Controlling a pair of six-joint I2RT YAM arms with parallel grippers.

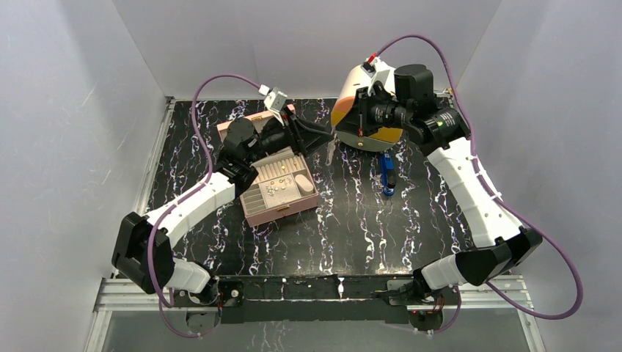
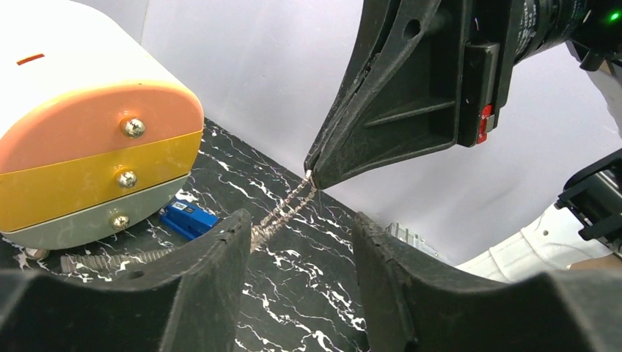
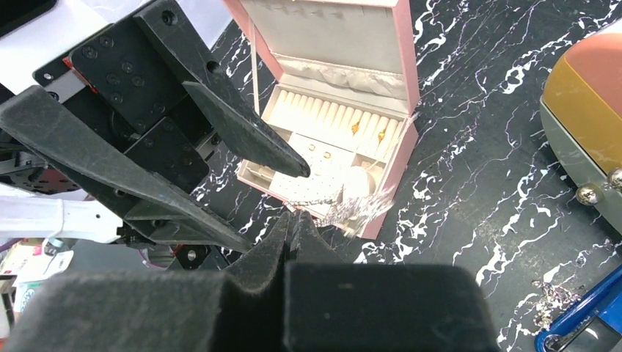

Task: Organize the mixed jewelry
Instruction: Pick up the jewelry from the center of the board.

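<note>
Black marbled surface [image 1: 345, 227] carries everything.

L arm reaches in from 7 o'clock, R arm from 5 o'clock; both wrists meet up around 12 o'clock, above the surface.

White-orange-yellow device [image 1: 367, 121] sits at 1 o'clock near the back wall, w/ screws down its side.

Pink box [image 1: 293, 207] is at 9 o'clock of centre, lid open and tilted back. Inside: a ring-roll row at the rear and small compartments in front.

Left gripper [image 2: 301, 218] is spread, fingers well apart w/ nothing pinched btwn them.

Right gripper [image 2: 312, 174] is pressed together, tips pinching the top end of a silver chain [image 2: 286, 205]. It is just above and facing the L one.

Blue object [image 1: 386, 174] lies on the surface at 3 o'clock of centre, at 6 o'clock of the device and well apart from the box.

The chain hangs from the R tips toward 7 o'clock in the left wrist view. Its low end is just beside one L finger [image 2: 220, 257]; can't tell if touching. From the right wrist view it's a blurred glint over the box's front corner.

Small gold and silver pieces [image 3: 356, 128] are inside the box and in a small pile beside the blue object. Two gold ones are in the ring-roll row, and a few tiny ones are in the compartment at 7 o'clock of those. Too small to tell types.
</note>
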